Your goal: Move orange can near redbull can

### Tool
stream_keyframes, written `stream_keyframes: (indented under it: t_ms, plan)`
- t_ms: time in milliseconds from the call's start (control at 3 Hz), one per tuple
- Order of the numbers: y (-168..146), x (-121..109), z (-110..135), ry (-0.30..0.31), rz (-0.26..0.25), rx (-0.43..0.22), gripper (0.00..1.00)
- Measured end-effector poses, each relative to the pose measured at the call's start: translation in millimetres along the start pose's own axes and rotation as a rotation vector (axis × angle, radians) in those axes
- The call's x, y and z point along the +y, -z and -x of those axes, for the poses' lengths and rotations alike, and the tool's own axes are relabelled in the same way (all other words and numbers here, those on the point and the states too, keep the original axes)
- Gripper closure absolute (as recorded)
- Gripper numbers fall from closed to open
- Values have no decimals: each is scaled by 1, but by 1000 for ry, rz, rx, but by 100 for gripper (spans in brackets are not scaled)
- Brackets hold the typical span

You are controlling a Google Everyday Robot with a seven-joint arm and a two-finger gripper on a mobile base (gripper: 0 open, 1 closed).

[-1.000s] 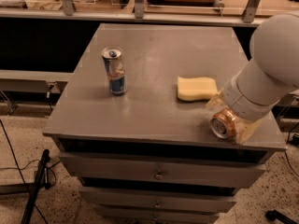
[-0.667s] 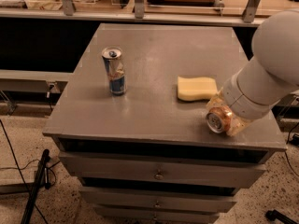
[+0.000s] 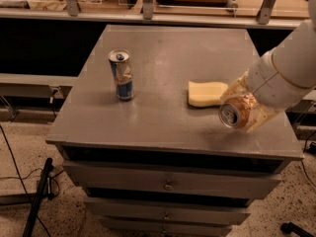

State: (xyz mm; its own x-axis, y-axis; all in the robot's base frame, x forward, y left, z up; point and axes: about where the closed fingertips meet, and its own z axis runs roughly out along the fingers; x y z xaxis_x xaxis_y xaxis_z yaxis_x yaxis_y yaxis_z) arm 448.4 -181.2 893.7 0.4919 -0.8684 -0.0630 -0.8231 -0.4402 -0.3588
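Observation:
The redbull can [image 3: 122, 75] stands upright at the left middle of the grey cabinet top [image 3: 163, 63]. My gripper [image 3: 243, 109] is at the right front of the top, shut on the orange can [image 3: 234, 112]. The orange can lies tilted on its side in the translucent fingers, its silver top facing the front left, lifted a little above the surface. The orange can is well to the right of the redbull can, roughly half the top's width away.
A yellow sponge [image 3: 206, 93] lies on the top just left of and behind the gripper. The white arm [image 3: 286, 73] reaches in from the right. Drawers [image 3: 168, 184] run below the front edge. A railing and shelves stand behind.
The gripper with the orange can has risen off the surface and shifted slightly left and back, toward the sponge. The redbull can and the sponge have not moved.

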Motion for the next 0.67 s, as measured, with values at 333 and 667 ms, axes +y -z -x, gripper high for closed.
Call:
stream_keyframes:
  t_ms: [333, 667]
  plan:
    - [19, -12, -3, -129, 14, -179, 100]
    - [29, -27, -11, -276, 57, -403, 100]
